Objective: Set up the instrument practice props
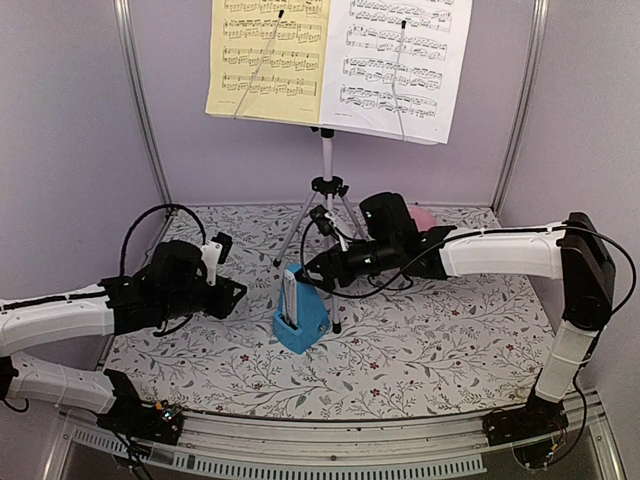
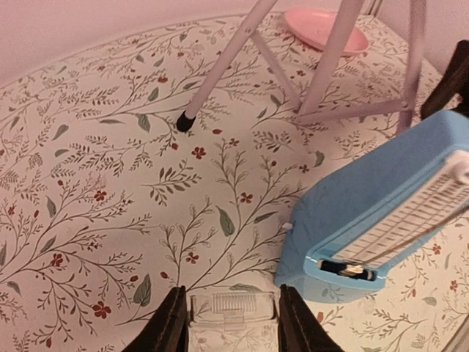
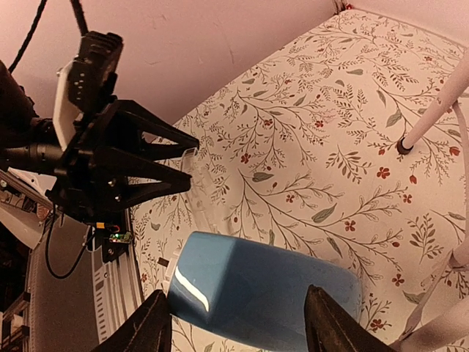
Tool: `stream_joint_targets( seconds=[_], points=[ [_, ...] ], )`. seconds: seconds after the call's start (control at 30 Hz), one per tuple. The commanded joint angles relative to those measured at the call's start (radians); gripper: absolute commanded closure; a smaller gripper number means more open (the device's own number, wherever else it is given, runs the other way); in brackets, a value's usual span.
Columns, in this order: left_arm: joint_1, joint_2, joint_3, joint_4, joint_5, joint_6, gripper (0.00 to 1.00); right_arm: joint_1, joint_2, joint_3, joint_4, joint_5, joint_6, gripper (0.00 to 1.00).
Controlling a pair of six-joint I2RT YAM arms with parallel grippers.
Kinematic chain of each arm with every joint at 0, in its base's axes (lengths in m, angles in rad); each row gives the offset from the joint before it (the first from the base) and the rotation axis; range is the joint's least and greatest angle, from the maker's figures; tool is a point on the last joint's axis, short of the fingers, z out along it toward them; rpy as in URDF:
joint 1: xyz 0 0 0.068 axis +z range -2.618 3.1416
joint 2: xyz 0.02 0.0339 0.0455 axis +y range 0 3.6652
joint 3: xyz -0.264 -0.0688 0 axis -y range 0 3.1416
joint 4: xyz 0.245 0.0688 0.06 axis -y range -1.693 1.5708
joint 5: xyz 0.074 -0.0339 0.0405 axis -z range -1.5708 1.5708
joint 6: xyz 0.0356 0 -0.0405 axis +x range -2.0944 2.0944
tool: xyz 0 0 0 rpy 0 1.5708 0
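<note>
The music stand (image 1: pixel 327 190) stands at the back on silver tripod legs. It holds a yellow sheet (image 1: pixel 268 55) on the left and a white sheet (image 1: pixel 395 60) on the right. The blue metronome (image 1: pixel 300 318) stands upright on the floral table in front of the legs. It also shows in the left wrist view (image 2: pixel 374 213) and the right wrist view (image 3: pixel 264 290). My right gripper (image 1: pixel 303 268) is open just above the metronome's top, its jaws wide to either side (image 3: pixel 242 330). My left gripper (image 1: pixel 238 292) is left of the metronome, shut on a clear plastic cover (image 2: pixel 233 312).
A pink round plate (image 1: pixel 425 217) lies at the back right behind the right arm and shows in the left wrist view (image 2: pixel 322 29). Tripod feet (image 2: pixel 185 122) rest near the metronome. Pale walls with metal posts (image 1: pixel 140 100) enclose the table. A metal rail (image 1: pixel 330 440) runs along the near edge.
</note>
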Motion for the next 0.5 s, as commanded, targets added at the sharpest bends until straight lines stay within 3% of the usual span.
stream_joint_targets(
  seconds=[0.0,0.17,0.27,0.47],
  points=[
    [0.086,0.121,0.050,-0.031,0.042,-0.009,0.88,0.003,0.089,-0.023,-0.359,0.138,-0.049,0.36],
    [0.162,0.248,0.061,0.037,0.102,0.029,0.87,0.003,0.069,0.028,-0.385,0.140,-0.039,0.32],
    [0.187,0.303,0.056,0.078,0.135,0.043,0.81,0.003,0.049,0.049,-0.393,0.142,-0.036,0.29],
    [0.201,0.330,0.033,0.130,0.176,0.042,0.51,0.003,0.011,0.072,-0.402,0.147,-0.023,0.17]
  ],
)
